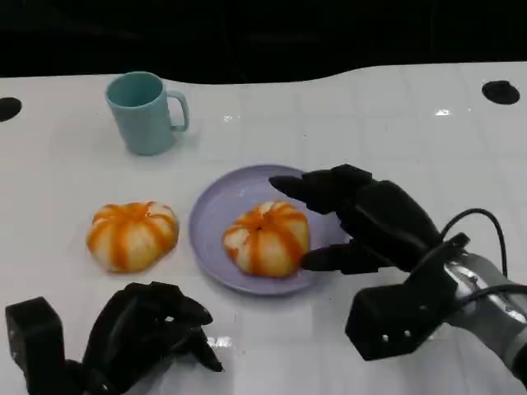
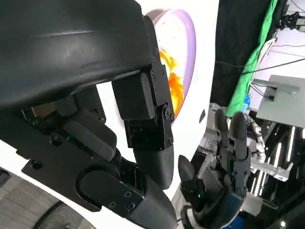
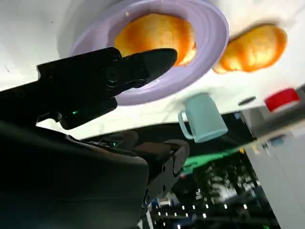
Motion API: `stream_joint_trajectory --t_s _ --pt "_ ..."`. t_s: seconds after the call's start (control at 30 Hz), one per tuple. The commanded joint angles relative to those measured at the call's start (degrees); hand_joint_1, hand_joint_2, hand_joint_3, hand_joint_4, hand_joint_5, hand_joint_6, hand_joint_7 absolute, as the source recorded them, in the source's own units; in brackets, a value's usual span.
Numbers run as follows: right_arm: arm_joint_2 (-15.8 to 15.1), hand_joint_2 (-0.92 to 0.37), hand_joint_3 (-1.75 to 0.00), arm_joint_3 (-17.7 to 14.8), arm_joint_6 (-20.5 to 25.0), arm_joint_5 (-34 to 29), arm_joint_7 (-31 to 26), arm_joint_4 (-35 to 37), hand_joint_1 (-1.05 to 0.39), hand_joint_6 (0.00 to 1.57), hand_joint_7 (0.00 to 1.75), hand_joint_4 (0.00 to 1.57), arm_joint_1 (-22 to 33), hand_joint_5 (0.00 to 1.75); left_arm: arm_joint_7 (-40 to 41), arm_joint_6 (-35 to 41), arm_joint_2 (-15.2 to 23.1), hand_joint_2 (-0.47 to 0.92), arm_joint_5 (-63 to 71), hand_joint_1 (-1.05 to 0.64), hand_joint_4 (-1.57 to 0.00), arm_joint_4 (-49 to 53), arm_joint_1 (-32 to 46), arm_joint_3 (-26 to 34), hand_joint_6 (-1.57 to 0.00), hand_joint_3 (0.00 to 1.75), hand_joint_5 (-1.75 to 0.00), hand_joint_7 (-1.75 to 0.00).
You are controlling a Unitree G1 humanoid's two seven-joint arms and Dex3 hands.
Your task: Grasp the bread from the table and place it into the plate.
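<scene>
A purple plate (image 1: 210, 234) lies mid-table with an orange-striped bread (image 1: 266, 237) sitting in it. My right hand (image 1: 362, 218) hovers at the plate's right side. Its fingers are spread, reaching over the bread's far edge, and the thumb lies beside its near right; I see no grip on it. In the right wrist view a fingertip (image 3: 157, 59) hangs over the plate (image 3: 209, 43) in front of that bread (image 3: 155, 36). A second bread (image 1: 132, 234) lies on the table left of the plate. My left hand (image 1: 148, 333) hovers at the near edge, fingers curled, holding nothing.
A teal mug (image 1: 144, 111) stands at the back left, handle to the right. Black round marks (image 1: 501, 90) sit near the table's far corners. In the left wrist view my right hand (image 2: 228, 162) shows beyond the plate (image 2: 190, 43), with green cloth and equipment behind.
</scene>
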Motion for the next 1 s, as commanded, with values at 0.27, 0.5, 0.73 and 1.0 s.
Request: stream_joint_trajectory --t_s 0.27,0.5,0.73,1.0 --pt "-5.5 -0.63 -0.47 -3.9 -5.8 -1.9 -9.7 -8.0 -0.13 0.76 0.73 0.64 7.6 1.21 1.1 0.0 0.4 0.71 0.3 -1.05 -1.57 0.3 0.1 0.1 -1.57 0.00 -0.61 -0.22" --pt "-9.1 -0.41 -1.02 -6.8 -8.4 -1.9 -10.9 -13.0 -0.08 0.85 0.99 0.82 13.0 1.54 1.6 -0.3 0.2 0.71 0.4 -1.05 -1.57 0.8 -0.4 0.0 -1.57 0.00 -0.61 -0.22" --pt "-10.9 -0.40 -1.23 -9.7 -9.4 0.5 -7.9 -17.2 -0.09 0.95 1.14 0.91 18.6 1.68 1.4 -0.5 0.2 0.71 0.2 -1.05 -1.57 1.4 -1.0 0.1 -1.57 0.00 -0.60 -0.21" --pt "-11.7 -0.28 -1.42 -12.3 -11.2 3.2 -5.3 -21.7 -0.14 0.87 1.45 0.95 25.4 1.74 1.3 -1.7 0.3 0.72 0.6 -1.05 -1.57 2.1 -1.5 -0.1 -1.57 0.01 -0.58 -0.20"
